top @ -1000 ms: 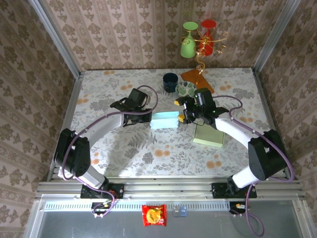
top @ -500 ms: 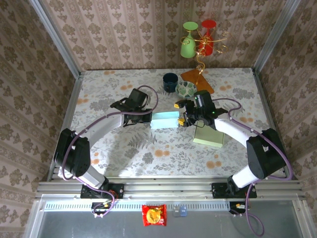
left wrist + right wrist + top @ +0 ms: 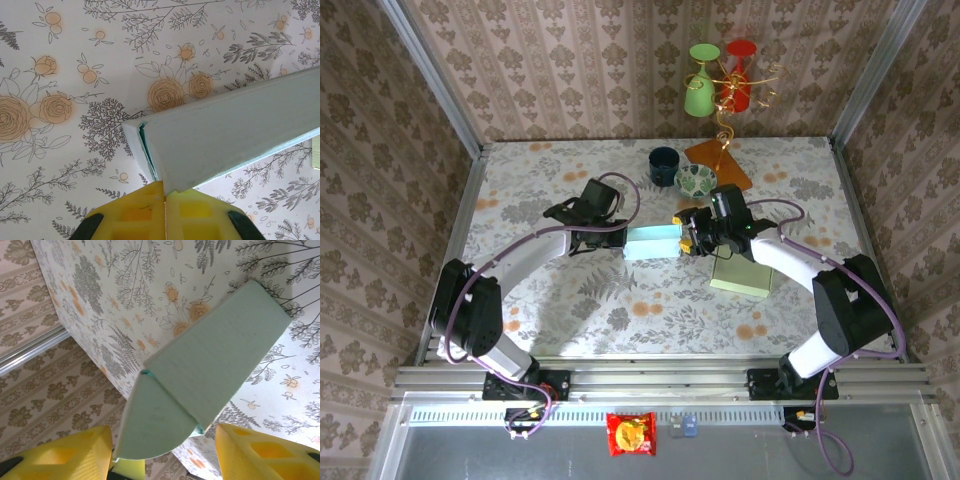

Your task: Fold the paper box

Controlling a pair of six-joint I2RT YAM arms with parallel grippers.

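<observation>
Mid-table, between the two arms, the paper box [image 3: 653, 242] is held above the floral table [image 3: 570, 310].

Tools:
- Left gripper [image 3: 617, 238] sits at the box's left end. In its wrist view the yellow pads [image 3: 140, 215] are pressed together and the box's near corner runs straight into their seam. You can read that as a nip on a thin wall edge, though how much paper is caught is hidden.
- Right gripper [image 3: 688, 238] sits at the right end. Its fingers [image 3: 60, 455] are spread, one on each side of the rounded end flap [image 3: 155, 425], which stands untucked.

Risks, as judgement:
- The left hold is a corner only. If you push the flap from the right, the box may pivot about that corner or slide out of the pinch.
- If the right fingers come together across the flap instead of pressing it inward, expect a crease or a crushed end wall.
- A skewed push would likely buckle the flap beside its slot.

Orientation: the long axis runs left to right, with the left end slightly nearer you and the right end slightly farther. The flapped end points right and the other end faces the left gripper.
</observation>
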